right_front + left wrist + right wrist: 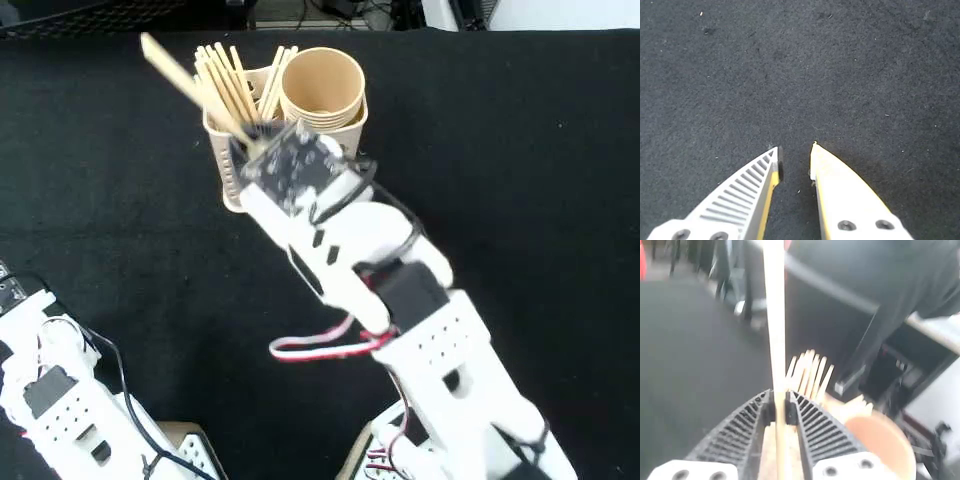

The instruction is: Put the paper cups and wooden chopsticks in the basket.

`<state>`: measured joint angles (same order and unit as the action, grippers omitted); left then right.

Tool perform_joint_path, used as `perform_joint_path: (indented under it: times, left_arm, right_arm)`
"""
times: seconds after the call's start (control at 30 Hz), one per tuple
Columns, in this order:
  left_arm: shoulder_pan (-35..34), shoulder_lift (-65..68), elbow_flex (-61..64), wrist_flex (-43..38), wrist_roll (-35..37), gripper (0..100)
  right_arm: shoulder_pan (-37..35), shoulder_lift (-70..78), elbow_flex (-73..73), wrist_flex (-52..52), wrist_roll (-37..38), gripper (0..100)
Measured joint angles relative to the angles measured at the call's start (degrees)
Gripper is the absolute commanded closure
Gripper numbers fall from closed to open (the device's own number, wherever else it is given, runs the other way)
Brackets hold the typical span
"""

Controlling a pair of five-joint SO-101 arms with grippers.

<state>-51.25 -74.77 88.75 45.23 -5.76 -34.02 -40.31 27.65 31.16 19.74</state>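
Left gripper (795, 156) just above a black cloth (790, 60), tips slightly apart, cloth showing in the gap, one finger (747, 192) ribbed, the other smooth, pale specks on the cloth

Basket (230, 185): one.
Paper cups (322, 88): one nested stack; several rims overlap and the exact number cannot be read.
Wooden chopsticks (225, 85): one bundle of roughly ten, too overlapped for a firm count.
Single chopstick (168, 60): one, apart from the bundle.
Grippers: two, the left gripper (795, 159) and the right gripper (780, 412).
Table (520, 150): one.
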Motion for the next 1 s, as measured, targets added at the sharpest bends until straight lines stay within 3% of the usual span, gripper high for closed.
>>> perform_joint_path:
  times: [0.3, 0.47, 0.9, 1.0]
  left_arm:
    - [0.00, 0.00, 0.00, 0.00, 0.00, 88]
    - [0.00, 0.00, 0.00, 0.00, 0.00, 88]
    - [0.00, 0.00, 0.00, 0.00, 0.00, 88]
    - [0.00, 0.00, 0.00, 0.00, 0.00, 88]
  right_arm:
    - [2.99, 18.11, -10.55, -19.34, -17.14, 98.5]
    - [5.63, 28.40, -15.03, -25.76, -18.29, 98.5]
    - [5.63, 40.53, -16.18, -26.81, -18.37, 98.2]
    - [5.54, 40.26, -15.47, -24.18, -18.37, 89.0]
